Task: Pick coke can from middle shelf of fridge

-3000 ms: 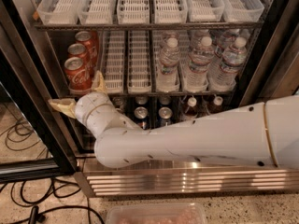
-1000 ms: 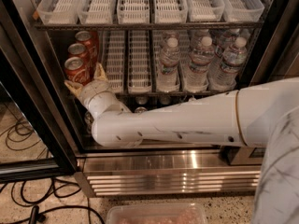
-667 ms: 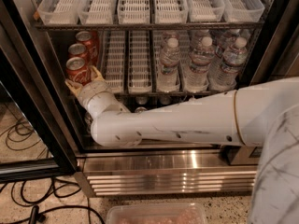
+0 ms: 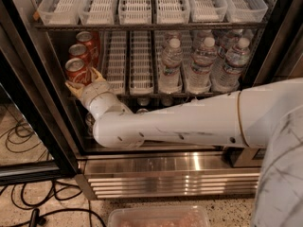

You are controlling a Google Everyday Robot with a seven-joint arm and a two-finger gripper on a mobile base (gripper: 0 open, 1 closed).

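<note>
Three red coke cans stand in a row in the leftmost lane of the middle shelf (image 4: pixel 142 94) of the fridge (image 4: pixel 28 122). The front coke can (image 4: pixel 77 70) is nearest the door opening, with two more (image 4: pixel 78 51) (image 4: pixel 89 39) behind it. My gripper (image 4: pixel 85 81) reaches in from the right on a white arm. Its tan fingers (image 4: pixel 97 74) are closed around the lower part of the front can, one on each side. The can still stands on the shelf.
White slatted lane trays (image 4: pixel 134 63) sit beside the cans, and several water bottles (image 4: pixel 202 63) stand to the right. Clear-white bins (image 4: pixel 137 4) fill the tier above. Dark bottles (image 4: pixel 143 101) stand below. The black door frame, floor cables (image 4: pixel 28 207) and a clear container (image 4: pixel 158 216) are close by.
Over three seconds my gripper moved in to the front coke can. In the last second it edged slightly closer around the can.
</note>
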